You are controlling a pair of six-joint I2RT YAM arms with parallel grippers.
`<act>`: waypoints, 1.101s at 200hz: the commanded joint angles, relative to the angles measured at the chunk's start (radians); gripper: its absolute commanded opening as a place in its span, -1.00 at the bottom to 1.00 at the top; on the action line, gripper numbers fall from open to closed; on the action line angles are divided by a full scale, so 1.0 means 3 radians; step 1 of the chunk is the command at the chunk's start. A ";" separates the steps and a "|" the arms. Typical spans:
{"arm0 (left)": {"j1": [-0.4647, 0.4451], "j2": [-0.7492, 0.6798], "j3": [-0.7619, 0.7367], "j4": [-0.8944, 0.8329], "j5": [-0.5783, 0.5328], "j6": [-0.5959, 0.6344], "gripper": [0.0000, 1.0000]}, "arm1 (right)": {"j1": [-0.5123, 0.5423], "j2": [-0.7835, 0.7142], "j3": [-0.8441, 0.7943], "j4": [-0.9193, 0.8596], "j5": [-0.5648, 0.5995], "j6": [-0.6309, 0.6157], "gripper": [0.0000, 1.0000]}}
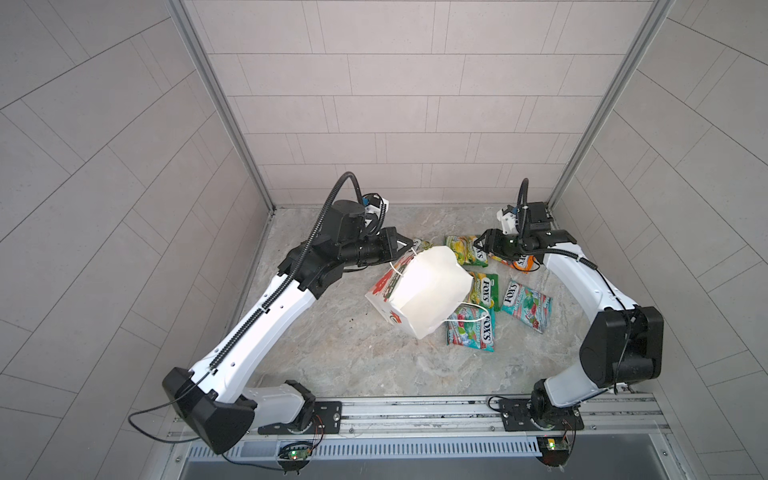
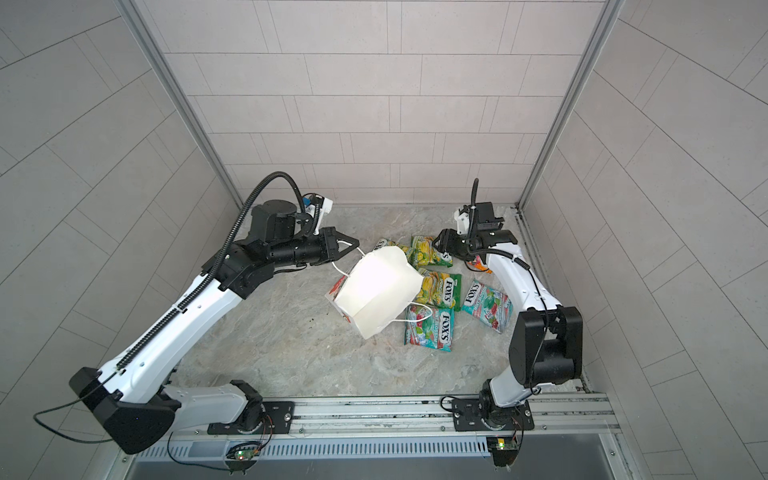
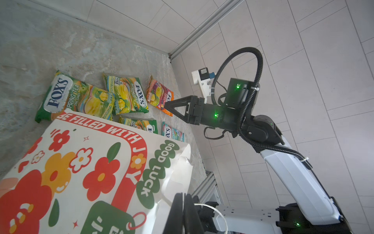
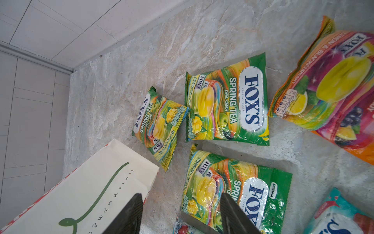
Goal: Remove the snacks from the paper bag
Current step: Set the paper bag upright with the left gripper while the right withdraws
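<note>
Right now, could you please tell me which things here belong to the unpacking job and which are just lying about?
Job: paper bag, its string handle pinched in the left gripper; green-yellow packets, orange-pink packet, teal-red packets; open right gripper.
Lying about: only dark specks on the table.

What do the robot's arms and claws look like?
White shells with chunky black joints on the left arm and right arm. A ribbed black cable hose loops over each wrist. The left claw and right claw are black, triangle-shaped frames. Tiny green lights glow on the right wrist.
</note>
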 commanded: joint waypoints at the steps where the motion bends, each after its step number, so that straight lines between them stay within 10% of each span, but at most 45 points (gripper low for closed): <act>1: 0.0078 0.0005 -0.0108 0.0324 0.0357 -0.0284 -1.00 | -0.0025 -0.0093 -0.0040 -0.0032 -0.0016 0.0025 0.25; 164: -0.0141 -0.0064 -0.0054 0.1168 0.0473 -0.1338 -1.00 | -0.0103 -0.0207 -0.0153 -0.0009 0.0006 0.0061 0.25; 220: -0.0121 -0.0034 -0.0729 0.2055 0.0640 -0.1879 -1.00 | -0.0105 -0.0229 -0.0164 -0.0002 0.0007 0.0097 0.25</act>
